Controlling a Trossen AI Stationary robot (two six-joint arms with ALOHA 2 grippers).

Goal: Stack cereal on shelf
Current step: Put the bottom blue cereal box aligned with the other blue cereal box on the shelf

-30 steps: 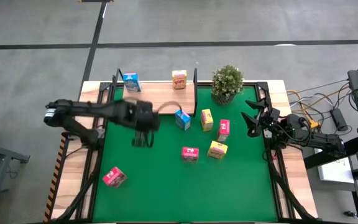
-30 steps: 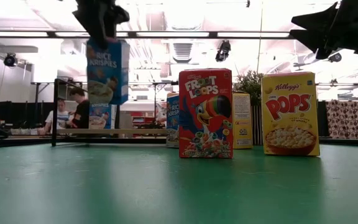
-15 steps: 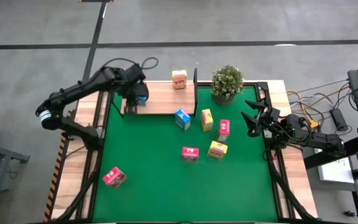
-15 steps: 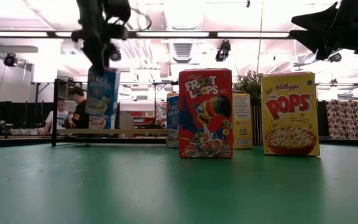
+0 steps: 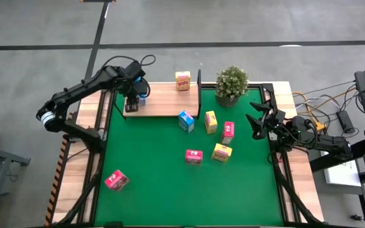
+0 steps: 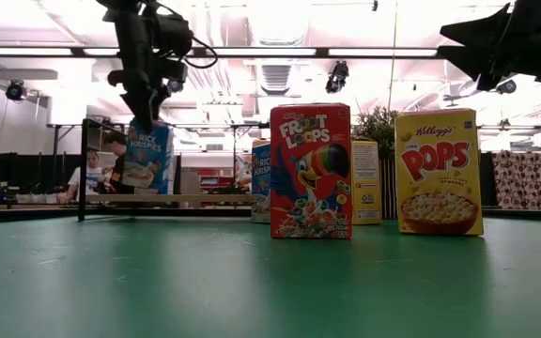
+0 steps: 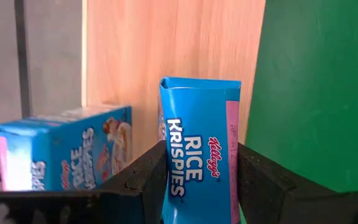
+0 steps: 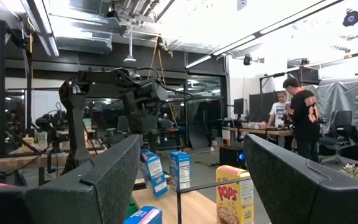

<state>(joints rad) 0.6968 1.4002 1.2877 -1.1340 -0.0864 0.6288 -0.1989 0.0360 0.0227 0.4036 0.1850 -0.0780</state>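
My left gripper (image 5: 132, 101) is shut on a blue Rice Krispies cereal box (image 7: 201, 149) over the left end of the wooden shelf (image 5: 166, 101). In the low view the box (image 6: 146, 160) hangs just at the plank. A second blue box (image 7: 67, 155) stands on the shelf beside it, and a yellow box (image 5: 182, 80) stands on the shelf farther right. Several more boxes stand on the green mat (image 5: 189, 183): blue (image 5: 185, 120), yellow (image 5: 211, 121), pink-red (image 5: 227, 131). My right gripper (image 5: 256, 120) waits open at the table's right edge. My left gripper pinches the blue box between its two fingers (image 7: 145, 177), one on each broad face, at the box's upper end. The fingers come from above, pointing down. The box hangs a little tilted, its bottom at the shelf plank; whether it touches, I cannot tell.
A potted green plant (image 5: 231, 84) stands just right of the shelf's black end frame (image 5: 199, 95). More boxes stand on the mat: pink-red (image 5: 194, 156), yellow (image 5: 221, 152), and pink-red at the near left (image 5: 116, 180). People show in the room beyond the table.
My left gripper has carried the blue box from over the mat toward the table's far left, to the shelf's left end, and has come down there. The box now hangs lower, at the plank beside the other blue box, a little tilted.
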